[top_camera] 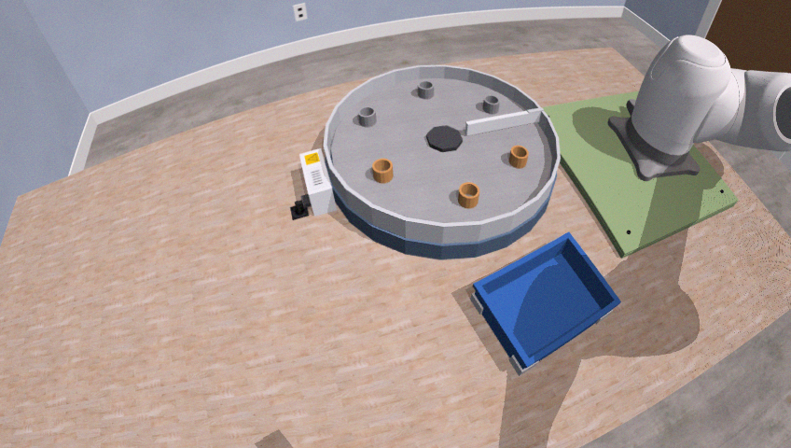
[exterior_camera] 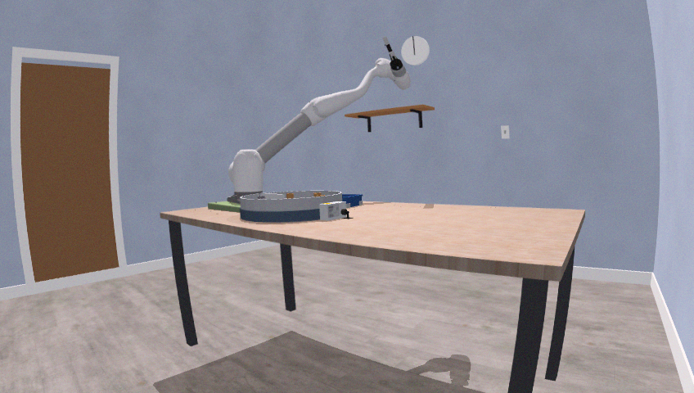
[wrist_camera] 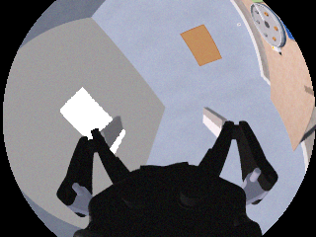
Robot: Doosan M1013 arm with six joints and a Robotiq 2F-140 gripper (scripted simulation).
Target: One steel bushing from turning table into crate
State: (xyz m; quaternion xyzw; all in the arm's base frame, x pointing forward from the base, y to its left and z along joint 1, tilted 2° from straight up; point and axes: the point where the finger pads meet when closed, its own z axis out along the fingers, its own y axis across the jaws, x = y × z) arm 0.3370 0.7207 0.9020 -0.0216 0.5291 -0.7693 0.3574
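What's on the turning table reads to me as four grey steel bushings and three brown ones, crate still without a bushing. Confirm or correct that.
One detail is off: the top view shows three grey steel bushings on the turning table, not four. The three brown ones are right, and the blue crate holds no bushing.

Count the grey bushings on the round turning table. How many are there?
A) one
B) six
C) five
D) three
D: the top view shows three grey steel bushings on the far half of the turning table, while the three on the near half are orange-brown.
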